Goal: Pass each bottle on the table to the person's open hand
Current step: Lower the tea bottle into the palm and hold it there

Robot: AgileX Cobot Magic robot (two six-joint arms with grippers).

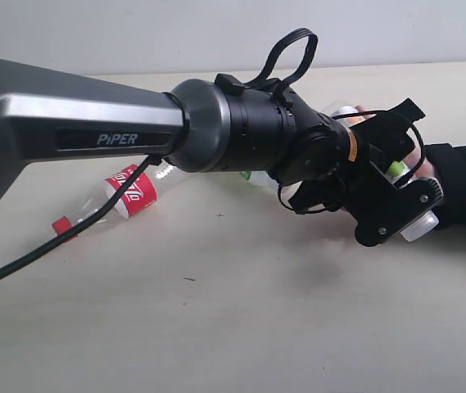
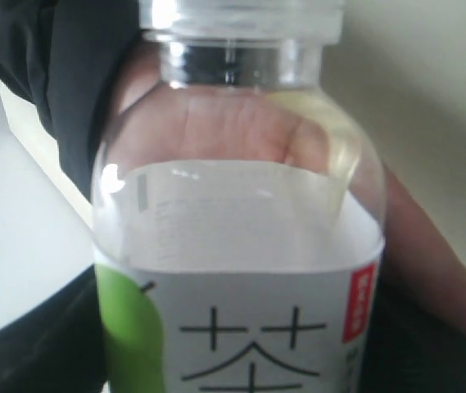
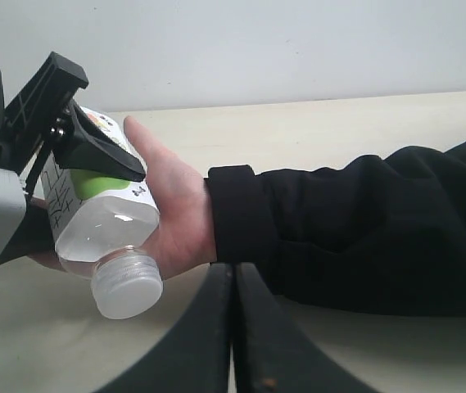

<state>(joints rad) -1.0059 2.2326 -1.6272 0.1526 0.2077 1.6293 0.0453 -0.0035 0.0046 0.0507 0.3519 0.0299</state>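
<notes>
The clear plastic bottle with white-green label and white cap [image 3: 106, 225] is gripped by the left gripper [image 1: 395, 173] and laid in the person's open hand [image 3: 175, 205], not yet released. At its nine o'clock a red-labelled, red-capped bottle [image 1: 130, 195] is left on the pale cream table [image 1: 216, 311]. The right gripper [image 3: 233, 327] is closed, empty.

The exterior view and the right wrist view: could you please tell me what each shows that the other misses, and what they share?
Only the exterior view shows the red-label bottle lying on its side on the table, and the left arm's long grey body. Only the right wrist view shows the right gripper, its jaws shut and empty. Both show the table, the left gripper clamped on the tea bottle, and the person's hand, in a black sleeve, against that bottle.
</notes>
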